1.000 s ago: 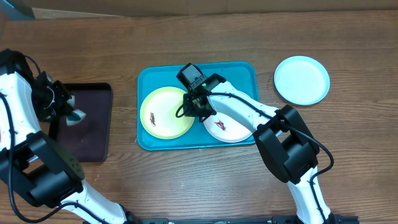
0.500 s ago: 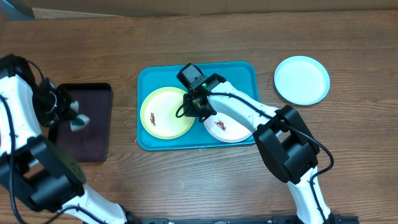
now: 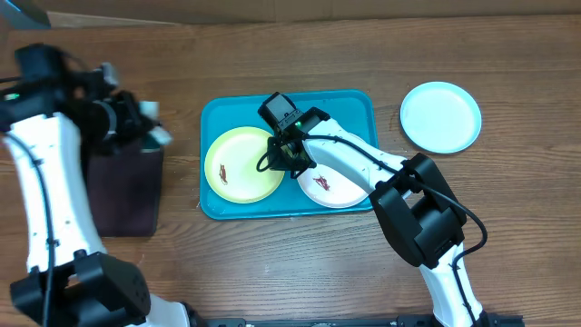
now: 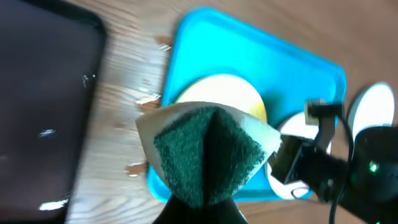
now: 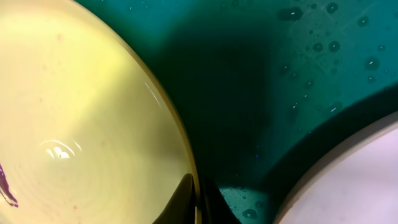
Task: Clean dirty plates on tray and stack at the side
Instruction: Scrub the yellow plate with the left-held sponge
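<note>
wiping step, by the look: left tool [image 3: 143, 127] grips sponge [image 4: 180, 155], upper left; right tool [image 3: 288, 156] pinches yellow plate [image 3: 238, 168] rim on tray [image 3: 345, 104]. next, likely: scrub smear [image 3: 222, 171].

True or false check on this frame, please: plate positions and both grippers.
1. The yellow-green plate lies in the turquoise tray. True.
2. The mint-blue plate lies in the tray. False: it sits on the table, right of the tray.
3. The left gripper holds a sponge. True.
4. The white plate is clean. False: it bears a dark smear.
5. The right gripper is open. False: it is shut on the yellow-green plate's rim.
</note>
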Robot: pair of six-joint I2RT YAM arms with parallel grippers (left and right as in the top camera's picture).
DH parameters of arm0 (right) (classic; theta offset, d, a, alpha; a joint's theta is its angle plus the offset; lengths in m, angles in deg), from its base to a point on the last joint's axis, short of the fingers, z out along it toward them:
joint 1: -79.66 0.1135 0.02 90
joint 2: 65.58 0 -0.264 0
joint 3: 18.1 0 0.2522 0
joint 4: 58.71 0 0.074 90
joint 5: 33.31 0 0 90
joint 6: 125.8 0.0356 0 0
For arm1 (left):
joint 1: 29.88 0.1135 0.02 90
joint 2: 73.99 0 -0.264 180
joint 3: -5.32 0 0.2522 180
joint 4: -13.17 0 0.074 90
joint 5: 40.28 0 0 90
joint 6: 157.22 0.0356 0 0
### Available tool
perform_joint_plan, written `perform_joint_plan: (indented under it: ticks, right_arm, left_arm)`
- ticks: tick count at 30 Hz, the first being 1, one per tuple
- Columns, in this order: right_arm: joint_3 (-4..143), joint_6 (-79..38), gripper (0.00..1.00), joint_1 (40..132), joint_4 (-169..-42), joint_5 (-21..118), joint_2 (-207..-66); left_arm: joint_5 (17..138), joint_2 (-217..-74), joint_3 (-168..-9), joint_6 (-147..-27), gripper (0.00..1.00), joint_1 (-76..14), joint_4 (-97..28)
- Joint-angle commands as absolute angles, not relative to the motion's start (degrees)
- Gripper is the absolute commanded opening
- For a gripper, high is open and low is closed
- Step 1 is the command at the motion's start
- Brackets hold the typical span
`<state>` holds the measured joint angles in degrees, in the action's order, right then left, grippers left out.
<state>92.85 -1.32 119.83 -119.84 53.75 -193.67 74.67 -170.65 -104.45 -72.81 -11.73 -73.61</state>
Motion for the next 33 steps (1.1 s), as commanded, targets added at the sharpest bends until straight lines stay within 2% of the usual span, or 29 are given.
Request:
perform_joint_plan:
  ticks: [1,10,15,19,25,33]
  right_arm:
    - [92.1,-1.5,0.04,119.8,-120.2,56.2,-194.8]
    - [92.1,-1.6,0.04,119.8,-120.1,56.2,-194.8]
    - [92.1,-1.6,0.04,119.8,-120.2,56.2,-194.8]
    - [92.1,-1.6,0.04,119.8,-120.2,56.2,-194.8]
    - [92.1,-1.6,0.04,119.8,-120.2,56.2,-194.8]
    - [92.1,-1.6,0.04,119.8,-120.3,56.2,-194.8]
  left_arm:
    - [76.0,-171.4,-99.4,-72.9,0.04,-16.6,-70.7]
    - [76.3,-171.4,-83.1,-79.6,0.04,-28.3,-51.5]
    - [76.1,-171.4,-74.2,-86.3,0.04,-32.6,-38.2]
    - [76.0,-171.4,-70.0,-87.0,0.04,-35.1,-31.7]
    - [64.3,-171.4,-68.1,-93.6,0.04,-37.1,-30.1]
    - [58.8,-172.5,-68.1,-94.5,0.04,-37.0,-29.6]
